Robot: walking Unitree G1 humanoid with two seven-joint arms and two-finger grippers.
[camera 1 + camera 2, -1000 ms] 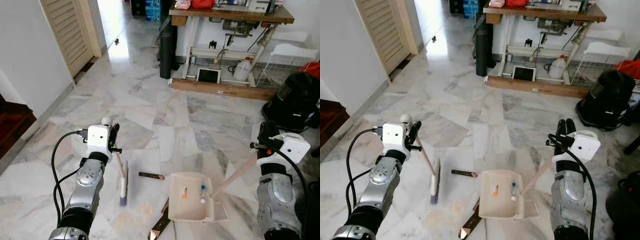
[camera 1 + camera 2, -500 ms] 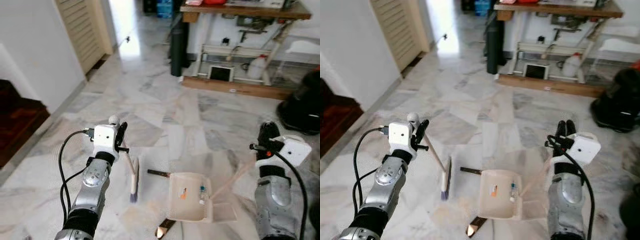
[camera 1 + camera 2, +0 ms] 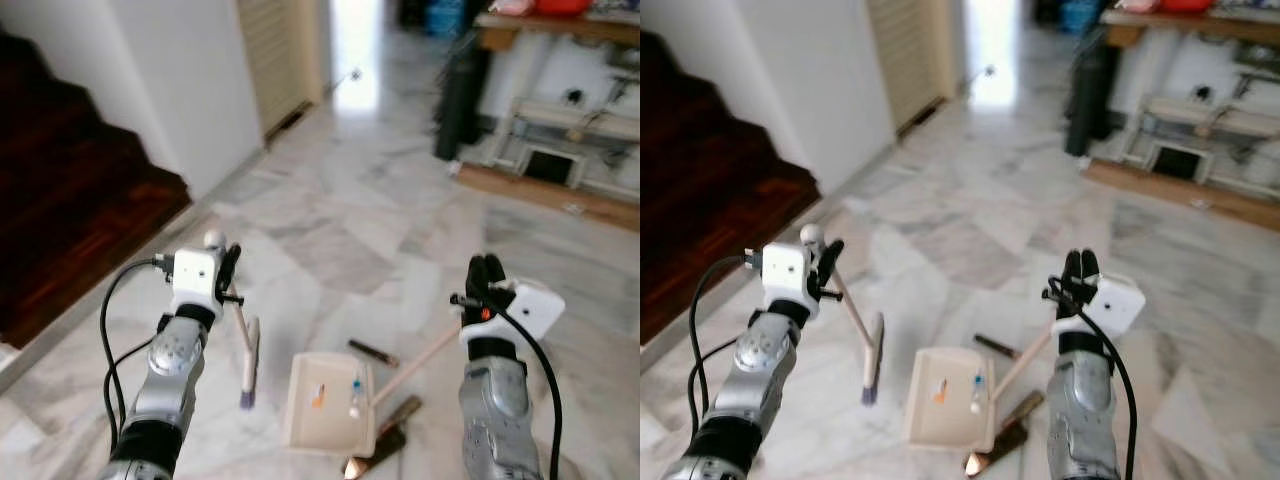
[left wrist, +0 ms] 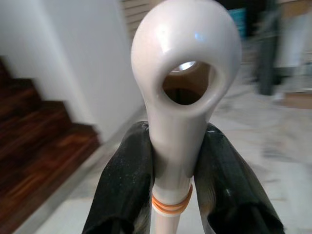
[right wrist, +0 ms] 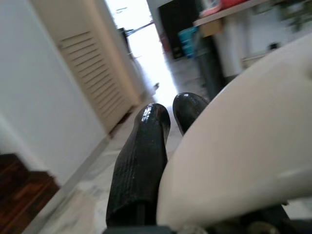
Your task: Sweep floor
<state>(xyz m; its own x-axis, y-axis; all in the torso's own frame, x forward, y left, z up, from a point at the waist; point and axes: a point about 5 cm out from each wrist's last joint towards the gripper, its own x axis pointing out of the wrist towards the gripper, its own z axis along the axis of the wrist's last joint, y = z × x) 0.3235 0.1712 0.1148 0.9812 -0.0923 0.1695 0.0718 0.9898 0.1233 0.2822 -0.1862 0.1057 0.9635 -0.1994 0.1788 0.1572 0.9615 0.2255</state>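
Observation:
My left gripper (image 3: 228,274) is shut on the top of a white broom handle (image 4: 181,97), whose looped end sticks up between the black fingers (image 4: 124,180). The handle slants down to the broom head (image 3: 248,368), bristles at the marble floor. My right gripper (image 3: 487,276) is shut on the pale handle (image 5: 243,146) of a cream dustpan (image 3: 300,425) held just above the floor between the arms. Small orange and blue scraps (image 3: 335,392) lie in the pan. A dark stick (image 3: 372,352) and a brown shiny scrap (image 3: 378,448) lie on the floor beside the pan.
A dark wooden staircase (image 3: 70,190) rises at the left beside a white wall (image 3: 190,80) and a louvred door (image 3: 275,45). At the back right stand a black cylinder (image 3: 456,95) and a cluttered work table (image 3: 560,25). Marble floor (image 3: 380,230) stretches ahead.
The view has swung left, bringing the staircase in and pushing the table to the right edge. Both grippers keep their hold; broom and dustpan sit much as before.

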